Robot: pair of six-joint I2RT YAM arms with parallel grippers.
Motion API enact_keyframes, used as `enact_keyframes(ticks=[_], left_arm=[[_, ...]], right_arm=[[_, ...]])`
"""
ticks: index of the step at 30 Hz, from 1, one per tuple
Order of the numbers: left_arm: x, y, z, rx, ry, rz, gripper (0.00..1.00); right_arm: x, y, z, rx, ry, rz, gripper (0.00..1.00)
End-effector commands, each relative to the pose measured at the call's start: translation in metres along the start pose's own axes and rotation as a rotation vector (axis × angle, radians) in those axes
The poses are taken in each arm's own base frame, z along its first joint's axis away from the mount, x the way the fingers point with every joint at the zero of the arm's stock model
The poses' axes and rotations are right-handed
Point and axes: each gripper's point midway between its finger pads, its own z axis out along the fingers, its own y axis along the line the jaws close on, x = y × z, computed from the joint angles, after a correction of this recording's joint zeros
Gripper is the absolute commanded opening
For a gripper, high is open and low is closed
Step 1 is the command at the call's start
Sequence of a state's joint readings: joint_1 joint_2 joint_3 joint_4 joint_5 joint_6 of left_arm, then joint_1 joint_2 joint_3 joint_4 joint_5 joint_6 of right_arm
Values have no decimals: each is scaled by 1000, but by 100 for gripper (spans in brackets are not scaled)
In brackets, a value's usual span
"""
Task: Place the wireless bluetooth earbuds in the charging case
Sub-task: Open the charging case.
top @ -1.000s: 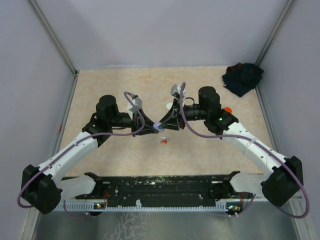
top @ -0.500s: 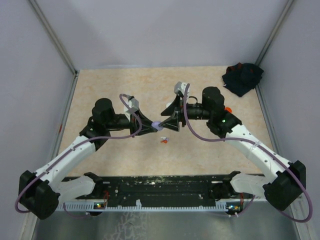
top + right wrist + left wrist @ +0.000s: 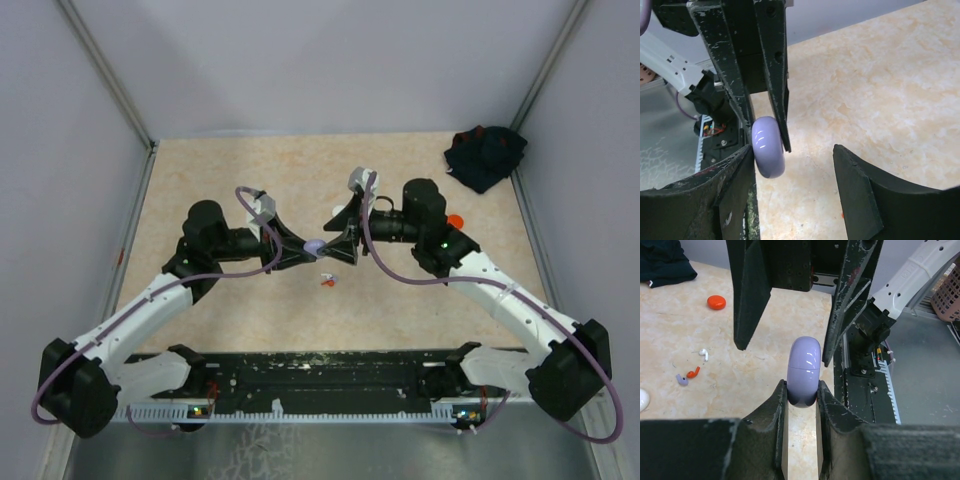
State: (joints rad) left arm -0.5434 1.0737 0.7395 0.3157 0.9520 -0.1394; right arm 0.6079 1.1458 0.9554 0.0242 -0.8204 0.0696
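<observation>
The lavender charging case (image 3: 805,365) was held pinched in the left hand (image 3: 801,390), above the tabletop (image 3: 740,390). The right hand (image 3: 791,147) was spread wide, with the case close by one finger and nothing gripped. The wireless bluetooth earbuds (image 3: 690,374), red, purple and white, were seen lying together on the tabletop.

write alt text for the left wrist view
The left gripper pinches a lavender case on edge over the beige table, with the right gripper open around its top. Three tiny earbuds and an orange disc lie at left.

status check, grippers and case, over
Left gripper shut on lavender case, lid closed. Right gripper open around it. Earbuds loose on table, nothing blocking.
</observation>
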Motion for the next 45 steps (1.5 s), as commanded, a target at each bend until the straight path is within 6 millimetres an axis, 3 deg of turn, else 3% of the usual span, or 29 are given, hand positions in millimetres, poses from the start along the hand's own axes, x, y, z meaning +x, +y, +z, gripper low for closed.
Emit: enact_keyframes(ticks=[1, 20, 23, 28, 31, 38, 45], left_arm=[[-5, -9, 2, 59, -8, 31, 1], [2, -14, 2, 118, 31, 50, 1], [5, -11, 2, 104, 35, 62, 1], [7, 18, 1, -62, 31, 80, 1], [6, 24, -2, -116, 9, 104, 0], [0, 16, -7, -116, -73, 164, 0], [-5, 5, -9, -78, -108, 205, 0]], right_arm=[[-17, -6, 0, 57, -63, -85, 64], [-31, -31, -18, 264, -98, -133, 62], [-33, -28, -18, 251, -104, -129, 62], [-45, -20, -24, 252, -112, -123, 62], [-39, -20, -26, 259, -84, -104, 62], [-31, -5, -18, 148, -98, -80, 60], [-27, -4, -13, 115, -94, -116, 50]])
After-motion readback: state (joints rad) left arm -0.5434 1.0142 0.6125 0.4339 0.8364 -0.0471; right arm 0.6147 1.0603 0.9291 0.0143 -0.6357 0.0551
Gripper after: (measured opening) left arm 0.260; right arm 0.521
